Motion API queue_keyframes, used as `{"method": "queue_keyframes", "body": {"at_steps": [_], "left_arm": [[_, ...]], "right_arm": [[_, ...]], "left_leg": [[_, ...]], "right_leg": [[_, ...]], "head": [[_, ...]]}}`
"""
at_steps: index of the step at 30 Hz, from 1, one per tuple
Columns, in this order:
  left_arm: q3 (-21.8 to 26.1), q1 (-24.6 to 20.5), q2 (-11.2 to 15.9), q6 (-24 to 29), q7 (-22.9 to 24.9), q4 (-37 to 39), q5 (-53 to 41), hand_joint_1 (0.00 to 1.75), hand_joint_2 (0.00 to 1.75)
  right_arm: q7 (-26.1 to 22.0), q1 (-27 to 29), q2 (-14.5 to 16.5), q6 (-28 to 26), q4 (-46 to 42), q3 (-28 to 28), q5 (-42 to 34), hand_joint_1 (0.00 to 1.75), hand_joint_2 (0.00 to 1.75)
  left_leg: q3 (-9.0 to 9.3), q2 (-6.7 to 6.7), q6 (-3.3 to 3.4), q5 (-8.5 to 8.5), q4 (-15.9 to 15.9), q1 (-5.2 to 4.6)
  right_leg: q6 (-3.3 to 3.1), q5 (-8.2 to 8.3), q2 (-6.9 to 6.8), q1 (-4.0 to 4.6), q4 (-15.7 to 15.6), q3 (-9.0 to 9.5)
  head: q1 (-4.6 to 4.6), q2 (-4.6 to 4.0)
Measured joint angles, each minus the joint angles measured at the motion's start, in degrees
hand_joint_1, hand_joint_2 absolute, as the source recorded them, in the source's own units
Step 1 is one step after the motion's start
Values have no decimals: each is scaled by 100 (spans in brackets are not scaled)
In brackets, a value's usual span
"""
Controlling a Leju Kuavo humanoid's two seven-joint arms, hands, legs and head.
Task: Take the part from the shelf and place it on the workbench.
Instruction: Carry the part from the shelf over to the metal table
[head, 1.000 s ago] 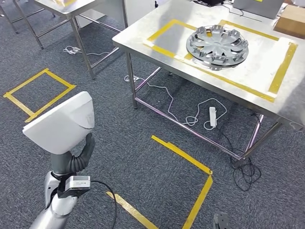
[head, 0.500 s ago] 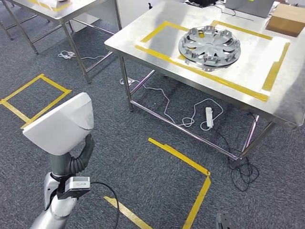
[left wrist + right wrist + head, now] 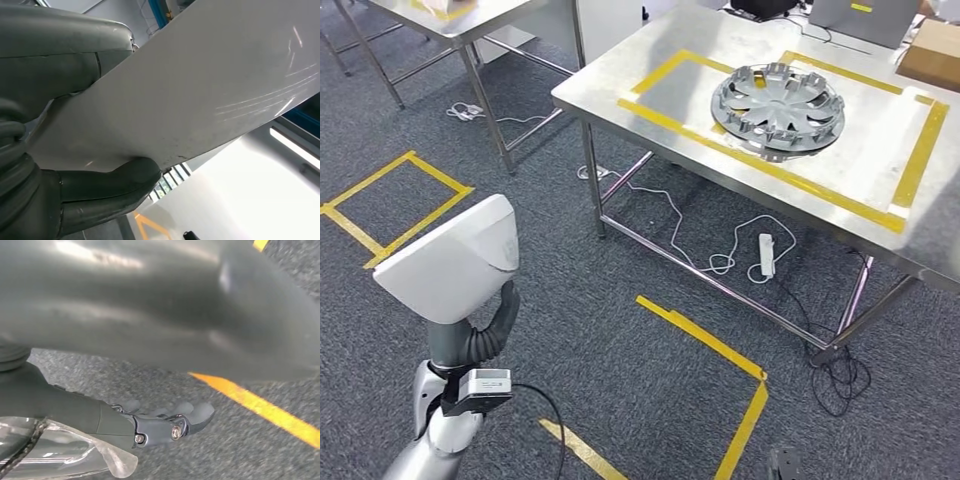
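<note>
- Head view, nearest first: the left hand (image 3: 482,335) is raised at the lower left on its silver arm, dark fingers curled up under a white part (image 3: 448,258) — a wedge-shaped panel carried above the carpet, well short of the table.
- Left wrist view confirms the hold: the thick thumb (image 3: 109,187) presses one face of the white part (image 3: 196,85) and a finger lies against the other face, so the panel is clamped between them. Faint scratches show on its smooth surface.
- Right wrist view shows the right hand (image 3: 162,422) over the carpet with its fingers stretched out nearly straight and nothing in them; a yellow tape line (image 3: 260,407) crosses the floor beyond it.
- Dark grey carpet (image 3: 569,290) covers the floor, marked with yellow tape outlines (image 3: 712,345) — one in front of the robot, another at the far left.
- Beyond stands the steel workbench (image 3: 848,175), its top framed by a yellow tape rectangle; a silver wheel cover (image 3: 777,106) lies flat inside it.
- Under the workbench a white power strip (image 3: 765,252) and loose cables rest on the carpet.
- Farther back, a second metal table (image 3: 448,15) at the upper left and a cardboard box (image 3: 935,50) at the workbench's far right corner.
- No readable writing or labels can be made out.
</note>
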Motion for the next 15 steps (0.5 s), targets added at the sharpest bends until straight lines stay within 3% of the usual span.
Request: {"method": "queue_keyframes", "body": {"at_steps": [3,5,7,9,11,12,13,15], "left_arm": [[-1,1,1,1,-1,7,-8,175,175],[-3,-4,1,2,-11,9,2,175,175],[-4,-28,2,3,-10,9,10,175,175],[-4,-24,2,4,-2,8,11,175,175],[-4,0,2,4,-4,9,11,175,175],[-4,7,3,4,-8,9,11,175,175],[-4,10,3,4,-14,9,12,175,175],[-4,11,5,4,-25,11,16,175,175]], "right_arm": [[-1,18,1,3,14,6,-1,0,0],[-5,35,0,2,24,8,-1,0,0],[-8,11,-4,-3,26,8,0,0,0],[-6,-10,-8,-6,26,8,1,0,0],[-3,-2,-8,-1,27,10,1,0,0],[-3,4,-8,2,27,12,1,0,0],[-4,6,-8,3,28,15,2,0,0],[-9,5,-8,2,31,19,1,0,0]], "left_leg": [[71,9,-97,-82,16,-10],[4,6,-147,-50,241,-2],[-374,3,-197,-72,888,14],[-884,2,-233,-365,1604,26],[-1182,2,-242,-633,1811,30],[-1210,2,-235,-589,1661,29],[-1175,2,-220,-378,1365,29],[-1072,5,-172,278,663,20]], "right_leg": [[-128,-77,-19,35,-233,170],[-197,-76,-16,14,-257,271],[-254,-128,-12,-11,-282,392],[-283,-230,1,-13,-287,514],[-281,-356,21,-13,-288,675],[-273,-423,30,-14,-288,769],[-258,-497,36,-14,-290,865],[-206,-651,53,-2,-284,1005]], "head": [[-17,0],[-27,0],[-37,0],[-41,0],[-40,0],[-42,0],[-41,0],[-52,0]]}}
